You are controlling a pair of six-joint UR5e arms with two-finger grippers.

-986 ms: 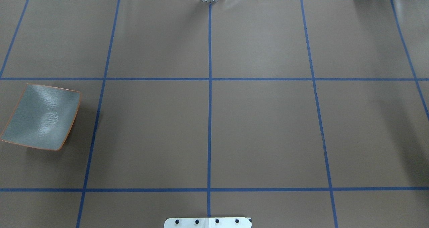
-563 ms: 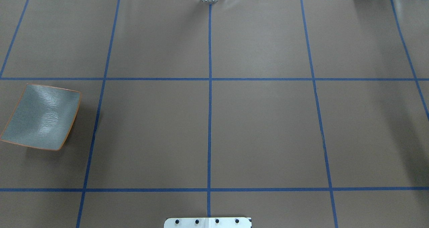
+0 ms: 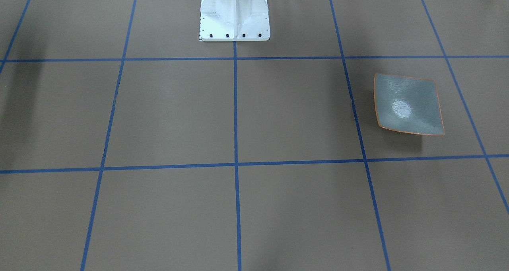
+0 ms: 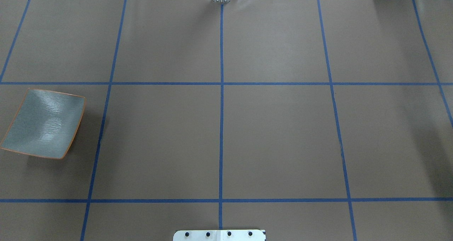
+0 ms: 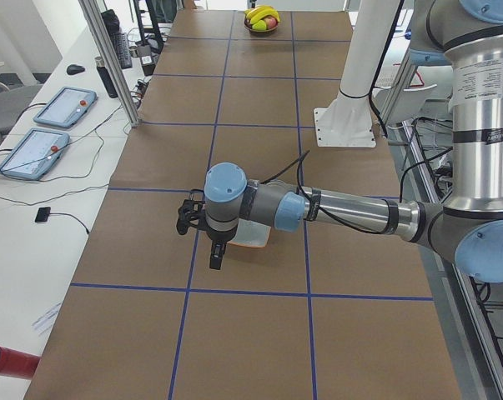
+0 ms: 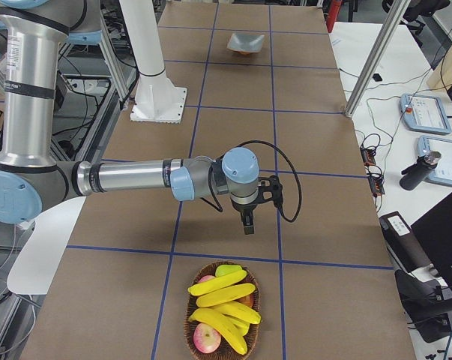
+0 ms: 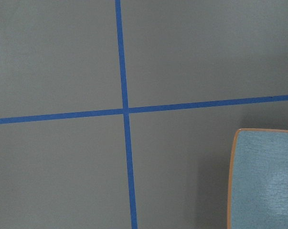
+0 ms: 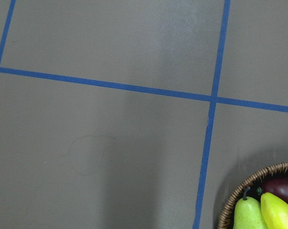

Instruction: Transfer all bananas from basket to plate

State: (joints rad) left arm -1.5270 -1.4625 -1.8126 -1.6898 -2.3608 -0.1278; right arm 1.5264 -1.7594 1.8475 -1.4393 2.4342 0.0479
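The grey-green plate (image 4: 44,122) with an orange rim lies empty at the table's left; it also shows in the front view (image 3: 407,104) and the left wrist view (image 7: 268,181). Several yellow bananas (image 6: 226,295) lie in a wicker basket (image 6: 188,319) with other fruit at the table's right end, seen far off from the left side (image 5: 261,15). My left gripper (image 5: 216,257) hangs well above the table beside the plate (image 5: 253,236); I cannot tell whether it is open or shut. My right gripper (image 6: 247,223) hangs above the table a short way from the basket; I cannot tell its state.
The basket's rim (image 8: 239,191) shows in the right wrist view with a green pear (image 8: 248,213) and a dark red fruit (image 8: 283,187). The white robot pedestal (image 3: 234,12) stands at the middle of the table's long edge. Side benches carry tablets (image 5: 63,107) and cables.
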